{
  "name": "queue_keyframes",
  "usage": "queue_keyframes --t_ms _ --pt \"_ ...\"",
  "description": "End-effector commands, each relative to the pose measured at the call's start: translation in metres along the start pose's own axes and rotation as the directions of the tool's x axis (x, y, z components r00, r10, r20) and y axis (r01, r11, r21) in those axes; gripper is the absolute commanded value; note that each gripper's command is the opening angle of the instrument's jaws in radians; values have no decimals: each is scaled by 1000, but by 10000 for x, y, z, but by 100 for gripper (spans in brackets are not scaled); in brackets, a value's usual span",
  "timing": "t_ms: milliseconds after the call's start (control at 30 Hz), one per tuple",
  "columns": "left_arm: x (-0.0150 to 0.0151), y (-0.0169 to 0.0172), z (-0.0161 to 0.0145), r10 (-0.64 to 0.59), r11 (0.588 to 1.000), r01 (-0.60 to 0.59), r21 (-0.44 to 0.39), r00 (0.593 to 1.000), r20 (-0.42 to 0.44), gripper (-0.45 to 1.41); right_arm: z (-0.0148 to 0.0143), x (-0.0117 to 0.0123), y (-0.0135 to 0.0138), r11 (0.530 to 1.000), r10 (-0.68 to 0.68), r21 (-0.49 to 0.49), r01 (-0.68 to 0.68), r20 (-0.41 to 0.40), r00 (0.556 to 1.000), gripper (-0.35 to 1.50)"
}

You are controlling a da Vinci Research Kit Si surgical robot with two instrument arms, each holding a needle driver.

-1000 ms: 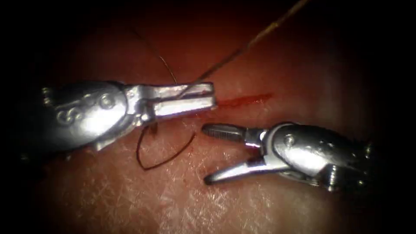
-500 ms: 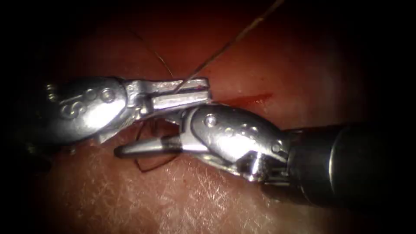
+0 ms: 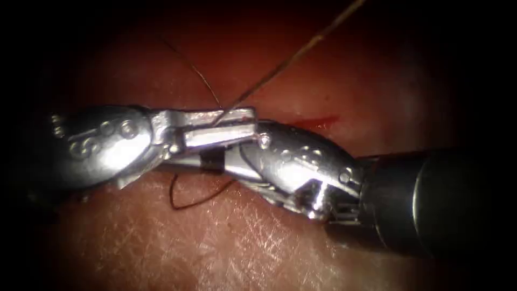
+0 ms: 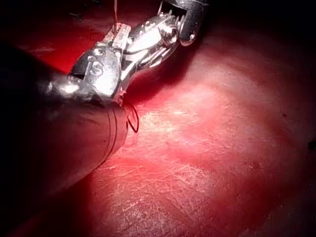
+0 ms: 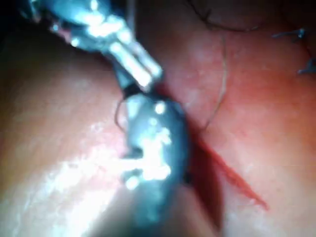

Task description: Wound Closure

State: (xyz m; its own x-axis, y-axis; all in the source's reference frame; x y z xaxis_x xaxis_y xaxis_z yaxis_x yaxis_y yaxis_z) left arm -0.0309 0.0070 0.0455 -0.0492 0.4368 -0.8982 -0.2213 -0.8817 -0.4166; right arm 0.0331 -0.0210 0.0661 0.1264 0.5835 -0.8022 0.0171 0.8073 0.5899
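Observation:
The left tool (image 3: pixel 253 119) lies across the tissue (image 3: pixel 226 248) from the left, its jaws shut on the thread (image 3: pixel 291 56), which runs taut up and to the right. The right tool (image 3: pixel 207 160) reaches in from the right and tucks its shut jaws under the left tool's jaws; the left tool hides what, if anything, they hold. A thin dark loop of thread (image 3: pixel 180 205) hangs on the tissue just below both tools. The red cut (image 3: pixel 318 121) shows to the right of the left jaws. The wrist views show the same crossing of left tool (image 4: pixel 118 39) and right tool (image 5: pixel 129 91).
A second fine strand (image 3: pixel 202 81) curves up and left from the left jaws. Red fluid marks the cut (image 5: pixel 232 177). Short cut ends of thread (image 5: pixel 296 34) sit on the tissue beyond the cut. The right tool's dark shaft (image 3: pixel 441 205) lies over the tissue on the right.
The right tool has moved left from the right of the cut, slid under the left tool's jaws, and its wide-open jaws have shut. The left tool has kept its hold on the thread.

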Motion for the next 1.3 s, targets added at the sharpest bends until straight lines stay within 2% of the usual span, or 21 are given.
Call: queue_keyframes --t_ms 33,67,100,167,267,400,567,700,800,967,1000,1100,1300 --pt "-5 -1 7 -38 999 38 0 999 7 15 7 -6 -1 1000 1 4 -1 6 1000 -35" --pt "-4 -1 8 -57 998 57 0 998 7 49 6 -6 -1 1000 1 1 -1 9 1000 -35" --pt "-1 -1 9 -83 996 82 30 996 33 111 6 -8 0 1000 0 2 0 21 1000 -35" --pt "5 1 10 -93 994 89 61 993 69 125 4 -11 3 1000 -2 6 2 42 999 -35" --pt "12 7 9 -99 993 92 74 990 102 125 4 -19 6 1000 -7 7 7 68 998 -35" --pt "28 14 8 -94 993 83 86 987 132 125 2 -45 9 1000 -5 11 3 136 991 -35" --pt "40 17 2 -96 991 81 108 985 146 123 -15 -76 9 1000 13 7 -15 163 987 -35" --pt "28 10 -4 -109 988 86 125 976 187 121 -29 -85 3 1000 16 2 -17 168 986 -35" --pt "3 -1 -18 -150 983 119 140 959 242 113 -38 -85 -4 1000 14 -1 -14 169 986 -35" --pt "-31 -25 -23 -204 971 162 173 944 261 111 -33 -85 -16 1000 20 -3 -19 168 986 -35" --pt "-35 -29 -21 -213 972 177 158 943 256 113 -30 -85 -16 1000 20 -5 -19 168 986 -35" --pt "-36 -33 -11 -226 971 197 138 944 241 113 -23 -89 -15 1000 17 -4 -17 172 985 -35" --pt "-16 -32 7 -244 968 222 119 946 215 113 -19 -108 -10 1000 2 -4 -1 190 982 -35"
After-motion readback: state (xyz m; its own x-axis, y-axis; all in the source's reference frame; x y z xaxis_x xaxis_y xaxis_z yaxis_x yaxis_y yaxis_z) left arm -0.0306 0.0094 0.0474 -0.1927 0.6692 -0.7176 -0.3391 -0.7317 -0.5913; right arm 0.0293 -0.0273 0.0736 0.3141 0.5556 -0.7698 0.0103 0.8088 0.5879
